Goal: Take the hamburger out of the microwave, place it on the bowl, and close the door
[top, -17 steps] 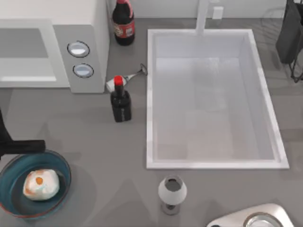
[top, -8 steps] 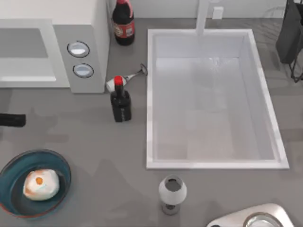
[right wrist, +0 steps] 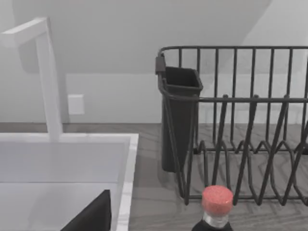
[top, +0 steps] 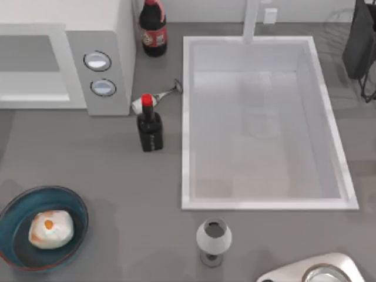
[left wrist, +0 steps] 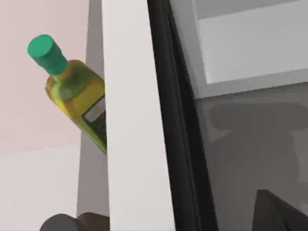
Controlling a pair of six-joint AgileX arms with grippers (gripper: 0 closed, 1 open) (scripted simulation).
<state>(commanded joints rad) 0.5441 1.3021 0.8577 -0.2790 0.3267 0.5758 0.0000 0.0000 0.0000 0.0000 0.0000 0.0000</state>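
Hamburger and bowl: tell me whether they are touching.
Touching. The top view shows the hamburger lying inside the bowl, resting on its teal inside with the reddish-brown rim all around it.

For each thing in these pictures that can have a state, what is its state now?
hamburger: lying in the bowl.
bowl: upright, holding the hamburger.
microwave: cavity open to view.
door: open, edge-on in the left wrist view.
goblet: upright.
dark bottle: upright, red cap on.
sink: holding nothing.
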